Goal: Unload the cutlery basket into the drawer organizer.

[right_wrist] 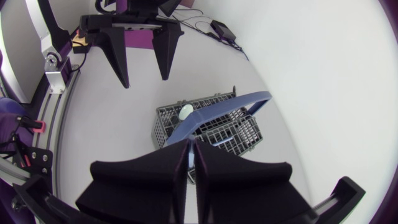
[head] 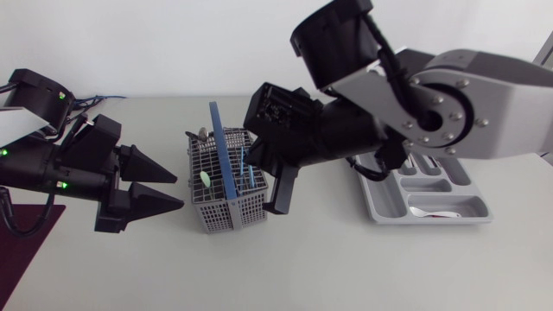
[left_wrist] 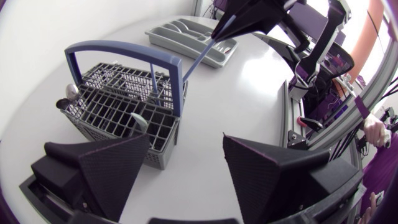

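Note:
The grey cutlery basket with a blue handle stands mid-table. My right gripper hangs over its right side, shut on a blue-handled utensil that still stands in the basket. A white-tipped piece and a metal spoon also stick out of the basket. My left gripper is open and empty just left of the basket, pointing at it. The grey drawer organizer lies at the right, with a spoon in its front compartment.
A dark maroon mat lies at the table's front left corner. Bare table spreads in front of the basket and the organizer. My right arm's bulky links hang over the space between basket and organizer.

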Controlling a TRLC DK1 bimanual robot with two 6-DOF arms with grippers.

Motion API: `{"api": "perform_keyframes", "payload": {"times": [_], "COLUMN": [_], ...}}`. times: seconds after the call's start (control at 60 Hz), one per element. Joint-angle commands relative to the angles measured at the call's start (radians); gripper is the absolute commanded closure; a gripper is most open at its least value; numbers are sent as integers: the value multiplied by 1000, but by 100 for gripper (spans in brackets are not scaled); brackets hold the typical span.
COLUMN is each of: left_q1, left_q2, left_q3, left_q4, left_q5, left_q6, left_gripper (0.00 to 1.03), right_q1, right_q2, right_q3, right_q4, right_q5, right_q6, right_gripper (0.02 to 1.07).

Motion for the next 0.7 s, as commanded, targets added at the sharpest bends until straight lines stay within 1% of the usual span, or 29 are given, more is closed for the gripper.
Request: {"api": "perform_keyframes", "payload": {"times": [0.0,0.183,0.267,0.383,0.617,0.683], "left_q1": [-3,-6,-9,-25,-55,-63], "left_q2": [-19,-42,-45,-52,-74,-83], "left_q3": [-26,-40,-44,-57,-87,-99], "left_q4": [6,9,14,34,78,101], "left_q5": [-2,-8,-10,-27,-70,-80], "left_q6": [-15,-16,-19,-36,-56,-62], "left_gripper": [5,5,5,5,5,5], "right_q1": [6,-10,-40,-86,-269,-323], "right_q2": [-41,-100,-117,-123,-90,-86], "right_q3": [58,147,188,233,240,222], "right_q4": [-43,-177,-233,-312,-477,-497], "right_q5": [-6,-43,-79,-87,-105,-107], "right_q6": [28,57,75,81,29,12], "right_gripper": [101,101,101,101,101,101]}}
